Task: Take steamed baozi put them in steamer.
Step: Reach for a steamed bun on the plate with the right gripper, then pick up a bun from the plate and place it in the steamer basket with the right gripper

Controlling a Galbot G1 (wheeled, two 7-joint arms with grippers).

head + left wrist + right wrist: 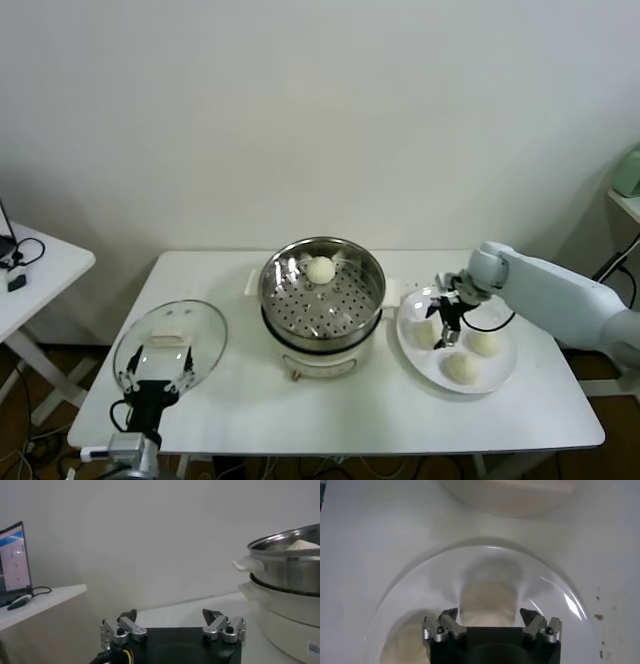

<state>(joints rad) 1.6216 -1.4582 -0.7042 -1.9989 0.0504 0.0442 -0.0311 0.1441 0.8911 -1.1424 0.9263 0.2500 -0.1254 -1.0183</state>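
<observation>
The steel steamer (372,270) sits mid-table on its white cooker base (325,360), with one steamed baozi (320,269) at its far side. Three more baozi lie on a white plate (502,374) to its right. My right gripper (447,330) reaches down over the plate, its open jaws on either side of the left baozi (425,335). In the right wrist view that baozi (487,602) sits between the spread fingers of the right gripper (489,614), with small gaps on both sides. My left gripper (152,385) rests open at the front left.
A glass lid (170,335) lies on the table under the left gripper (170,615). A white side table (40,265) with a laptop (12,555) stands further left. The steamer (285,567) shows in the left wrist view, with its baozi (302,544).
</observation>
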